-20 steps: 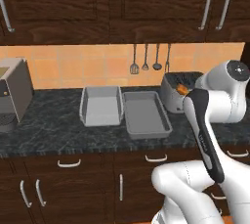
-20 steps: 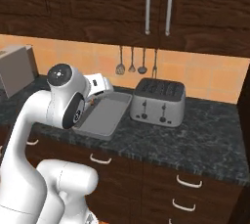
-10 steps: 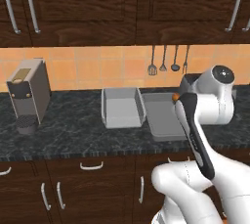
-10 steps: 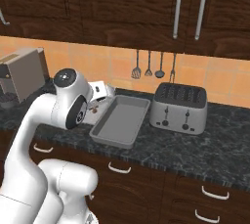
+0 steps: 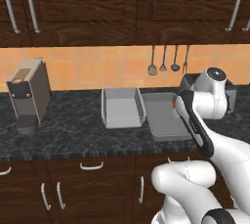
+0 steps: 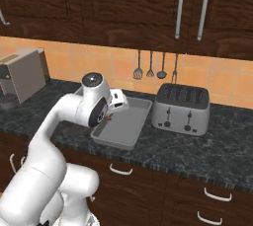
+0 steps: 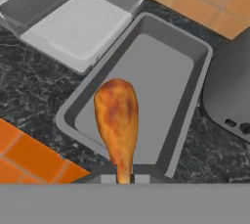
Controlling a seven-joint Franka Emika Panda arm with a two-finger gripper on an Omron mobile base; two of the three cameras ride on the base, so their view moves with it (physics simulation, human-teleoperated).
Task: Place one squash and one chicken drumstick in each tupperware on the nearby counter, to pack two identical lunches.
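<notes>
My gripper (image 7: 124, 179) is shut on the thin end of a golden-brown chicken drumstick (image 7: 117, 115). It holds the drumstick over the near part of the right tupperware (image 7: 163, 71), a light-grey tray with nothing in it. The left tupperware (image 7: 78, 22) lies beside it, also bare inside. From the left base view both trays, left (image 5: 122, 108) and right (image 5: 163, 115), sit side by side on the dark marbled counter (image 5: 73, 130), with the gripper (image 5: 175, 104) at the right tray's right edge. The right base view shows the gripper (image 6: 111, 117) above a tupperware (image 6: 126, 124). The squash is out of view.
A silver toaster (image 6: 181, 109) stands just right of the trays, close to the hand (image 7: 234, 86). A coffee machine (image 5: 28, 93) sits at the counter's left end. Utensils (image 5: 168, 61) hang on the orange tiled wall. Dark drawers run below the counter.
The whole scene slid to the right in both base views early on as the base drove, then held still. The gripper stays shut on the drumstick over the right tray.
</notes>
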